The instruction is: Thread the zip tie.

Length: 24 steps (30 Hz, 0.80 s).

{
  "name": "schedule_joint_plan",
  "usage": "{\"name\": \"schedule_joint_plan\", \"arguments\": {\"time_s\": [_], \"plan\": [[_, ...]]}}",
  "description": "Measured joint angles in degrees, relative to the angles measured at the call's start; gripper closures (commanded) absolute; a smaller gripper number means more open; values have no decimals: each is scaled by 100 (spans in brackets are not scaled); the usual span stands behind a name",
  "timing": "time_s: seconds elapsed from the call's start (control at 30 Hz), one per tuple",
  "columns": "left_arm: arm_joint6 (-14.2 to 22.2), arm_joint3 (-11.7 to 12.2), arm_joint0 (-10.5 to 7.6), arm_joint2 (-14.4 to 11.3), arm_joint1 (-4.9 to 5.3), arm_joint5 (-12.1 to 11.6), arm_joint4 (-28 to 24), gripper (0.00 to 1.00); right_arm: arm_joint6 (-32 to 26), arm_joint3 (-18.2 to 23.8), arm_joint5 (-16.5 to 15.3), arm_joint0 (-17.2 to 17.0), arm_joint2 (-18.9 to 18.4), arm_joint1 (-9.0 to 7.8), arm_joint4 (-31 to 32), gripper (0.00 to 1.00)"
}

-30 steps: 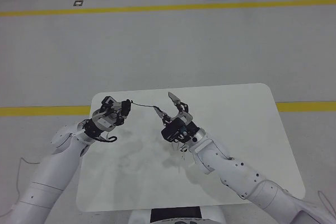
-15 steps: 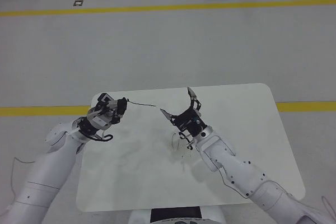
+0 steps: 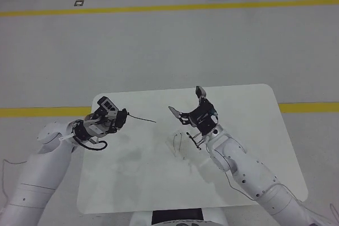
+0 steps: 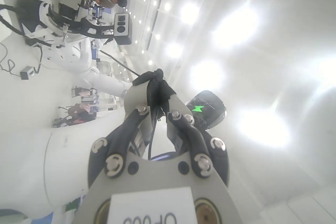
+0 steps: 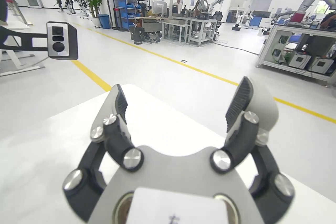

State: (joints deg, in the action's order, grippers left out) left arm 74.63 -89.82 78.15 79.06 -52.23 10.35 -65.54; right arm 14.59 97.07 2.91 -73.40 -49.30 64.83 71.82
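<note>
Zip tie (image 3: 141, 118) could bend aside if you bring the right gripper (image 3: 185, 100) in off-line, because its free end hangs unsupported above the table (image 3: 254, 164). Your left gripper (image 3: 120, 117), above the table's far left corner, is pinched on one end of the zip tie. The right gripper's fingers (image 5: 237, 101) are spread wide and hold nothing; the free tip points toward them, near but not touching, over the table's middle.

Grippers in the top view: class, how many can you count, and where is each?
2. The left gripper is above the far left corner of the table, fingers shut on the zip tie. The right gripper is above its far middle, fingers open.
</note>
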Motion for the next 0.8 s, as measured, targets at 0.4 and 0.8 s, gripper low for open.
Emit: {"name": "schedule_joint_plan", "arguments": {"time_s": [0.4, 0.8], "plan": [[181, -369, -32, 30, 10, 42, 149, 100, 144, 83, -457, -203, -409, 24, -498, 0], [434, -660, -154, -38, 7, 159, 195, 100, 592, 160, -1181, -460, -943, -2, -966, 0]]}}
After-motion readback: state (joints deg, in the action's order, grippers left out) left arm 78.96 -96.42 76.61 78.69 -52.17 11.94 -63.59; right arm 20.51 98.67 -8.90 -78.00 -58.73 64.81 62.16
